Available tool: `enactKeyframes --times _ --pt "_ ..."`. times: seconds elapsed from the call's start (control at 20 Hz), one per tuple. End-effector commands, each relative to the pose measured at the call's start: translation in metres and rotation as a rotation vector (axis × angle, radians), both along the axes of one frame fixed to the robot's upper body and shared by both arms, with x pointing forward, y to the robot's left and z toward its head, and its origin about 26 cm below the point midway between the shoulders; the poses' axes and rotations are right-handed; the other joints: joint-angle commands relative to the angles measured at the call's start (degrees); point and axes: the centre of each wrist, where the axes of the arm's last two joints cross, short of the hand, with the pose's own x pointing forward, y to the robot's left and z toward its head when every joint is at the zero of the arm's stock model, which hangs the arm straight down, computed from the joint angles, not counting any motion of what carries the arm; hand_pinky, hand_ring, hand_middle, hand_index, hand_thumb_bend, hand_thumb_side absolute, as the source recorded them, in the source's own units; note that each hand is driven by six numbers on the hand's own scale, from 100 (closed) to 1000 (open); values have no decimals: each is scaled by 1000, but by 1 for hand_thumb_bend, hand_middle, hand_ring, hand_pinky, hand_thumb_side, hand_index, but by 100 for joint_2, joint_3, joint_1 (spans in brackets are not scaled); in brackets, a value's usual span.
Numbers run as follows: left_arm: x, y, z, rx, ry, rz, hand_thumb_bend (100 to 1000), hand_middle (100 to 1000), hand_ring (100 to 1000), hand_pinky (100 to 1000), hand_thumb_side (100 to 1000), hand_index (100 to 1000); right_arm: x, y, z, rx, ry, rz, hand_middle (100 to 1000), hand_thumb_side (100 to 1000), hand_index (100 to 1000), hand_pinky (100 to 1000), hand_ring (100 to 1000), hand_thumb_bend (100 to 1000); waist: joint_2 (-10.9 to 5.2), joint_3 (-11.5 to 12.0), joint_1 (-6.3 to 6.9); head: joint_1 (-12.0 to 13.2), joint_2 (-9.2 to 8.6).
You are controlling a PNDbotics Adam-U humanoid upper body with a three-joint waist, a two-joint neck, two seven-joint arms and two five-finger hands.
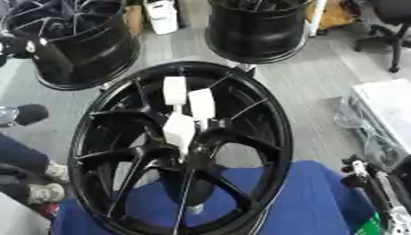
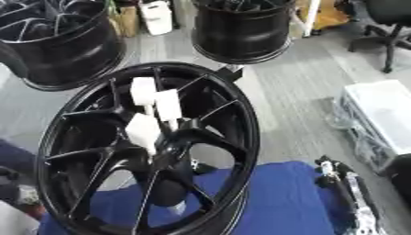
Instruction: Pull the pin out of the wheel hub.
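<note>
Hub (image 1: 180,151): black multi-spoke wheel, tilted on edge, centre of my view, lower rim sitting on a blue cloth (image 1: 313,197) over the tabletop.

Pins: I see three white blocky pieces on thin stems clustered at the hub centre. Top one (image 1: 174,90) highest, second (image 1: 202,103) just right of it and slightly lower, third (image 1: 180,129) below both, nearest the centre bore. All three look seated in the hub; I can't tell how deep.

Right robot hand (image 2: 341,181): low at the right edge, beside the cloth, well apart from the hub. Dark fingers pointing up. I can't tell whether they're spread or curled, and it's not touching anything I can make out.

Left robot hand: partly showing at the left edge of the left eye view.

Around it: two more black wheels on the grey floor behind, one far left (image 1: 76,46), one far centre (image 1: 257,30), both lying as open barrels; I can't see what, if anything, is inside. White canister (image 1: 163,16) between them. White box (image 1: 385,110) at the right with clear plastic wrap beside it. Office chair (image 1: 393,27) top right.
</note>
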Motion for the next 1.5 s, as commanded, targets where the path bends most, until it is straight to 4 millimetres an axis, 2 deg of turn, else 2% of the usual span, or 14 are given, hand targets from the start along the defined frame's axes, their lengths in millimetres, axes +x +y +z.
enactKeyframes --times 0.05,0.4,0.75,1.2,1.5 --pt "14 -10 1 77 21 -1 506 668 669 735 549 793 2 -5 7 -29 -14 9 581 902 711 591 545 100 -107 8 -11 25 -50" --pt "49 -48 -14 116 21 -10 536 682 676 734 535 796 2 -5 6 -29 -12 14 581 902 711 591 545 100 -106 -27 -32 82 -87" --pt "71 -80 -23 114 -38 -6 532 716 707 753 482 813 3 -1 7 -29 -13 30 581 900 710 590 545 100 -118 -81 -27 166 -90" --pt "86 -105 -37 106 -92 29 508 758 733 764 389 826 5 2 7 -28 -14 49 581 900 710 590 545 100 -128 -134 -30 265 -65" --pt "92 -112 -41 107 -121 69 493 758 728 756 359 825 6 5 8 -28 -18 61 580 899 710 590 545 100 -100 -168 -31 302 -72"
